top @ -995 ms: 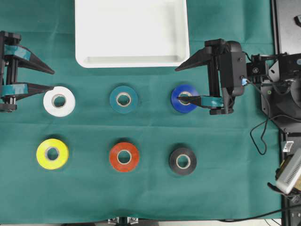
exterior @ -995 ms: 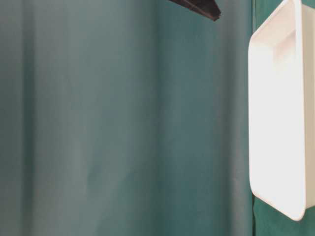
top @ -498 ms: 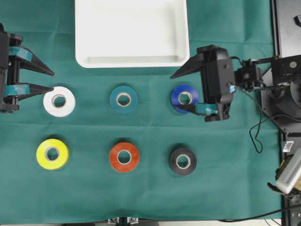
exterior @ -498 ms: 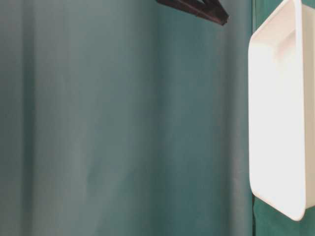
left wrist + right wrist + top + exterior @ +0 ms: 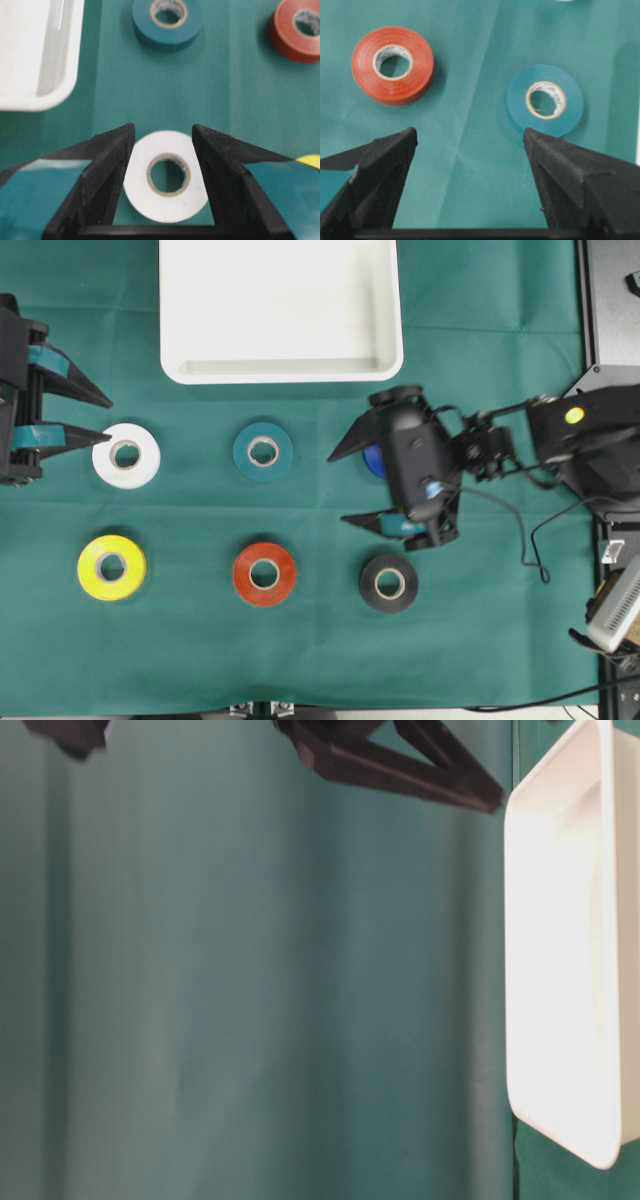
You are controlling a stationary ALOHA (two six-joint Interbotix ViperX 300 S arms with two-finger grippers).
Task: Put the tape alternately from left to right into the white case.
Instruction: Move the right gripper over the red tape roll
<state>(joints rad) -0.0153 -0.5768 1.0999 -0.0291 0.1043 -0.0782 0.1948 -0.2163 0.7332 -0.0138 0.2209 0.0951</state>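
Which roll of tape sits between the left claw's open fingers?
The white roll. It lies between the left gripper's open fingers; the other rolls lie farther off.

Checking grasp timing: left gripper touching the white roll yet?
Not yet. In the left wrist view the left gripper stands open with its fingertips overlapping the white roll, but well above it.

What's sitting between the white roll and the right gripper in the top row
The teal roll lies between the white roll and the right gripper, seen in the overhead view; otherwise only green cloth.
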